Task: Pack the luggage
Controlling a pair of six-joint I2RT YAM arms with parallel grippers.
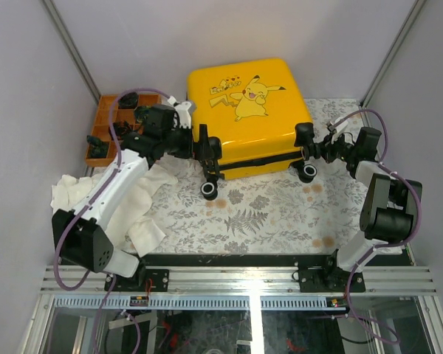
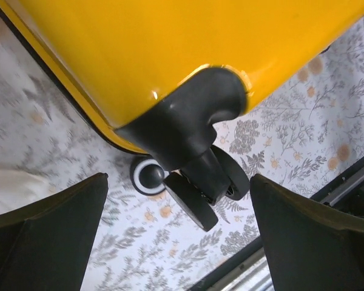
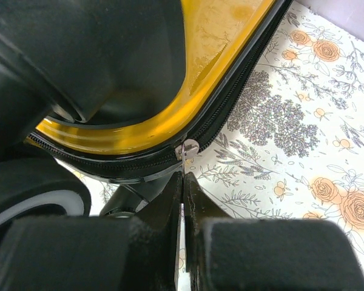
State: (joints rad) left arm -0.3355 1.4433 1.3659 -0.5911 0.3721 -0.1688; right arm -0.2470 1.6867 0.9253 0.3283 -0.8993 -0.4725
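The luggage (image 1: 247, 110) is a yellow hard-shell suitcase with a Pikachu print, lying flat and closed at the back middle of the table. My left gripper (image 1: 209, 156) is open at its front left corner. In the left wrist view my left gripper (image 2: 179, 182) has its fingers (image 2: 48, 230) wide apart on either side of a black wheel (image 2: 200, 194), touching nothing. My right gripper (image 1: 306, 149) is at the front right corner. In the right wrist view my right gripper (image 3: 183, 179) is shut on the small metal zipper pull (image 3: 187, 149) on the black zipper line.
An orange compartment tray (image 1: 107, 136) stands at the back left, behind my left arm. A white cloth (image 1: 144, 195) lies crumpled under and beside the left arm. The table has a floral cover (image 1: 266, 214). Grey walls close in the back and sides.
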